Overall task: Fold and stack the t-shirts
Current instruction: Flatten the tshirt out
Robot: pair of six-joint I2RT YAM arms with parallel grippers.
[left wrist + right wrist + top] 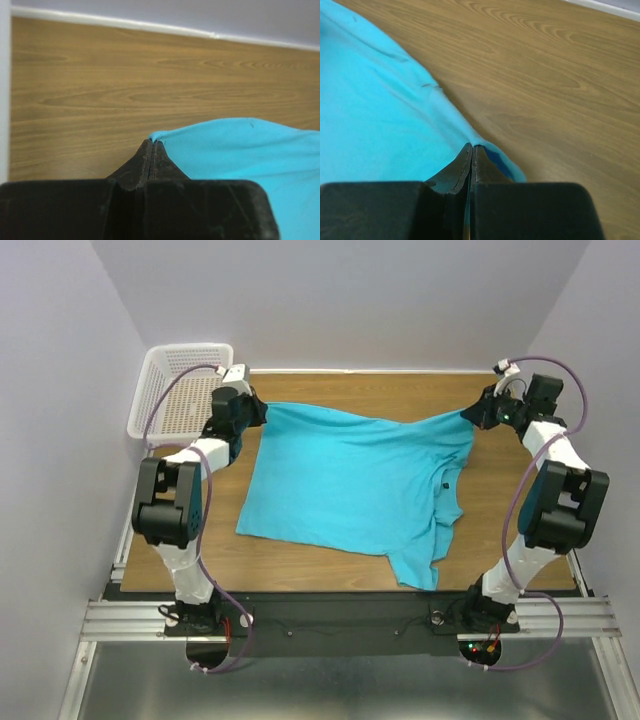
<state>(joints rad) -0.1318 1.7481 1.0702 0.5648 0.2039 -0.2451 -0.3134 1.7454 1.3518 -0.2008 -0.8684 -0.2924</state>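
Note:
A turquoise t-shirt (350,485) lies spread over the wooden table, its far edge stretched between both arms. My left gripper (262,412) is shut on the shirt's far left corner; in the left wrist view the cloth (240,150) bunches at the tip of my left gripper (152,142). My right gripper (470,413) is shut on the far right corner, and the right wrist view shows cloth (380,115) pinched at my right gripper (471,147). A small dark mark (447,483) sits near the neckline. One sleeve (415,565) hangs toward the near edge.
A white mesh basket (180,390) stands at the far left, on the table's corner beside the left arm. Bare wood table (300,570) shows along the near edge and on the right. Walls close in on three sides.

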